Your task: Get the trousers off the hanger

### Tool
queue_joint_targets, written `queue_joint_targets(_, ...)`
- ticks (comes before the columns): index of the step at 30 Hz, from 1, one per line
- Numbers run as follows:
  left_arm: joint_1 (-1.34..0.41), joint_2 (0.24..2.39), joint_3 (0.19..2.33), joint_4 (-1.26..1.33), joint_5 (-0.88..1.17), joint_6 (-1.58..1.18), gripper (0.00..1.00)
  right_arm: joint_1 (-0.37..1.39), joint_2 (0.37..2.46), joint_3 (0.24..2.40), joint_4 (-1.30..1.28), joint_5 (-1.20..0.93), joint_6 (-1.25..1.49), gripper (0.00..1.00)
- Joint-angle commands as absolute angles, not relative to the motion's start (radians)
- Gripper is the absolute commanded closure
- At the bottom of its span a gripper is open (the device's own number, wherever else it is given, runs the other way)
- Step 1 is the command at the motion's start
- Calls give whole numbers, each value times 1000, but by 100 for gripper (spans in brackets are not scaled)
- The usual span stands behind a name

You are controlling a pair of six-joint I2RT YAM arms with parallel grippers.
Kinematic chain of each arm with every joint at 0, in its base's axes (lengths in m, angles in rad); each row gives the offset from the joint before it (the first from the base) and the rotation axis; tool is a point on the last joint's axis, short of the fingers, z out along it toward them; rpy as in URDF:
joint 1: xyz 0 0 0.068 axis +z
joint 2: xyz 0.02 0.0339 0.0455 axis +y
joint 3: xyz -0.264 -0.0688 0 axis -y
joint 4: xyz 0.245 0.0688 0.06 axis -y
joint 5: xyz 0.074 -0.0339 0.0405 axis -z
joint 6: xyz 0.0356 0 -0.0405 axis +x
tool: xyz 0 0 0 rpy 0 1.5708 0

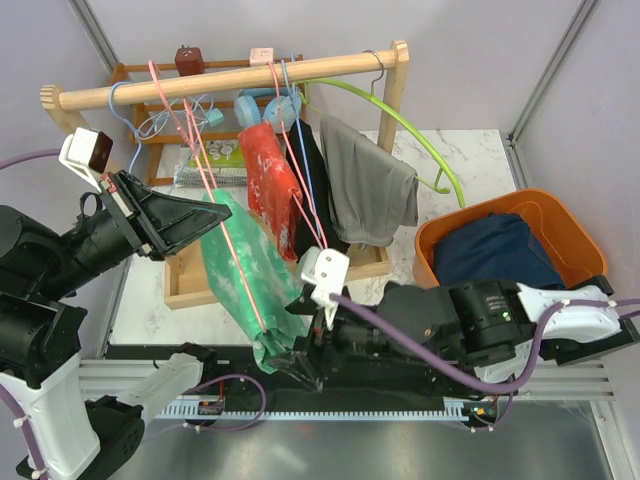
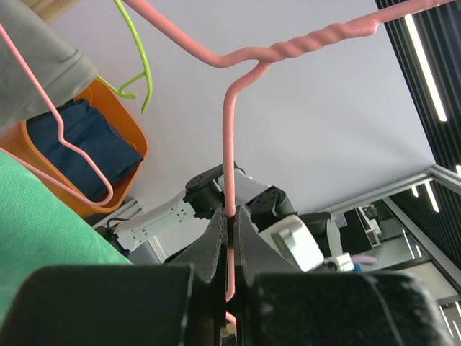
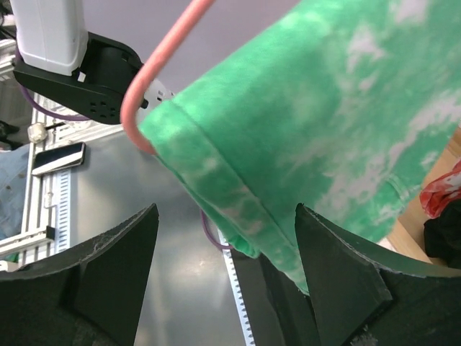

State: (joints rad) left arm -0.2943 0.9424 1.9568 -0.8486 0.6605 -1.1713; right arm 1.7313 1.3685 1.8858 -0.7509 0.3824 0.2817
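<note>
The mint-green trousers (image 1: 250,280) hang folded over a pink wire hanger (image 1: 235,255) in front of the wooden rack. My left gripper (image 1: 213,215) is shut on that hanger, and its wire (image 2: 229,144) runs straight down between the pressed fingertips (image 2: 230,216). My right gripper (image 1: 305,368) is at the trousers' lower end. In the right wrist view its jaws (image 3: 227,245) stand wide open, with the hem corner of the green trousers (image 3: 288,144) hanging between them, closer to the right finger. The dark navy trousers (image 1: 495,250) lie in the orange basket (image 1: 560,225).
On the wooden rail (image 1: 230,80) hang a red garment (image 1: 270,180), a black one (image 1: 318,180) and a grey one (image 1: 370,185). The grey one's lime-green hanger (image 1: 420,140) hangs at the rail's right end. A wooden tray base (image 1: 190,280) sits under the rack.
</note>
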Motion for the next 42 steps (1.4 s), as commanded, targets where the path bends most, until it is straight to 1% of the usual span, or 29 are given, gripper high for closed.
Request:
queue_joint_targets(1, -296, 934, 1965, -684, 738, -1249, 98, 1810, 1407, 1902, -693, 609, 252, 16)
queue_joint_targets(5, -296, 946, 1964, -673, 773, -1265, 98, 1824, 1382, 1873, -700, 699, 264, 18)
queue_joint_targets(9, -296, 959, 1971, -631, 819, -1285, 98, 1827, 1332, 1826, -683, 689, 262, 19)
queue_joint_targets(15, -296, 966, 1968, -609, 844, -1301, 98, 1827, 1380, 1905, -653, 738, 226, 20)
queue_joint_targets(18, -296, 966, 1967, -601, 854, -1298, 98, 1833, 1405, 1928, -649, 701, 203, 19)
queue_joint_targets(22, -296, 962, 1963, -595, 862, -1292, 98, 1842, 1398, 1933, -611, 563, 190, 15)
queue_joint_targets(31, -296, 962, 1960, -574, 868, -1290, 98, 1856, 1339, 1916, -632, 629, 196, 12)
queue_joint_targets(38, -296, 963, 1956, -568, 871, -1298, 98, 1861, 1428, 1988, -623, 698, 170, 13)
queue_joint_targets(41, -296, 962, 1953, -566, 870, -1298, 98, 1873, 1460, 2010, -614, 782, 164, 14)
queue_joint_targets(42, -296, 960, 1951, -565, 871, -1298, 98, 1876, 1463, 2010, -604, 848, 160, 14)
